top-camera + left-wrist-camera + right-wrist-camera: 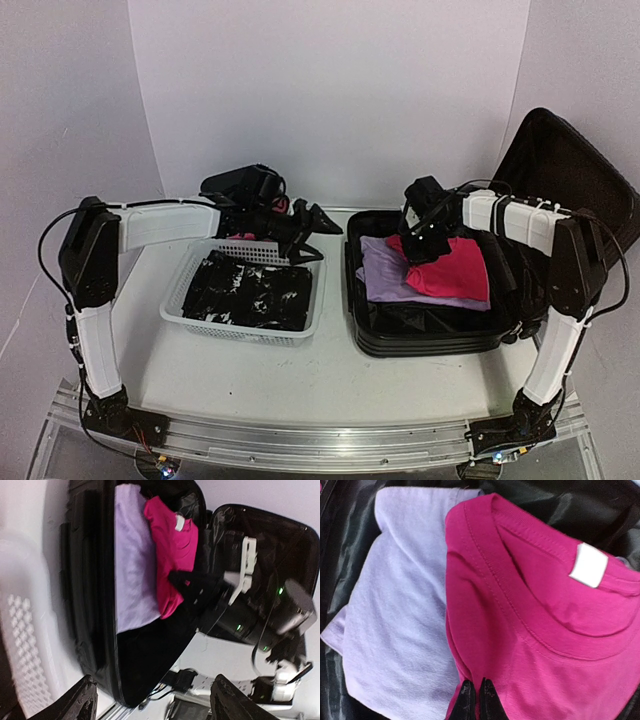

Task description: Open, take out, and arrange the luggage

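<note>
The black suitcase lies open at the right, its lid propped up at its right side. Inside lie a folded lavender shirt and a folded magenta shirt partly on top of it. My right gripper is down on the magenta shirt's left edge; in the right wrist view its jaws are shut with a fold of the magenta shirt pinched between them, beside the lavender shirt. My left gripper is open and empty above the basket's far right corner; its fingers frame the suitcase.
A white mesh basket holding dark folded clothes sits at centre left. A black box with pink parts stands behind it against the back wall. White walls enclose the table on three sides.
</note>
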### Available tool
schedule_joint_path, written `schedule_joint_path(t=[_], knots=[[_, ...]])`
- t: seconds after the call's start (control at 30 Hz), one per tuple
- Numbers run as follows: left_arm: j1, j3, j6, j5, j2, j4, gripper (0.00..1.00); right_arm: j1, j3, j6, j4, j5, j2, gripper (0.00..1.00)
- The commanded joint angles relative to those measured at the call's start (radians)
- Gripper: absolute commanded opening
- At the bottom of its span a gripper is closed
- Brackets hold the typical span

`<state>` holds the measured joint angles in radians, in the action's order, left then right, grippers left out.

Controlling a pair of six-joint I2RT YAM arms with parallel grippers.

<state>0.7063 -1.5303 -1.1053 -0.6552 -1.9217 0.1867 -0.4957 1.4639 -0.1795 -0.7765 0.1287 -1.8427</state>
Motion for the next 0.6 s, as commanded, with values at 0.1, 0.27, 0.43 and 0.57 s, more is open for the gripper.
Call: schedule_joint_path(t=[0.1,0.27,0.43,0.57], knots=[[0.065,-0.326,-0.271,-0.020,-0.246,-0.148,0.80,0.037,-0.066,0.027,0.105,-0.182,0.102,0.00],[0.088,-0.554,-0.349,-0.003,-0.432,-0.160,0.80,0.068,-0.100,0.027,0.138,-0.231,0.146,0.00],[0.116,-0.734,-0.327,0.059,-0.567,-0.161,0.81,0.086,-0.118,0.026,0.158,-0.275,0.165,0.00],[0.143,-0.860,-0.336,0.095,-0.670,-0.162,0.80,0.089,-0.140,0.032,0.174,-0.300,0.183,0.00]])
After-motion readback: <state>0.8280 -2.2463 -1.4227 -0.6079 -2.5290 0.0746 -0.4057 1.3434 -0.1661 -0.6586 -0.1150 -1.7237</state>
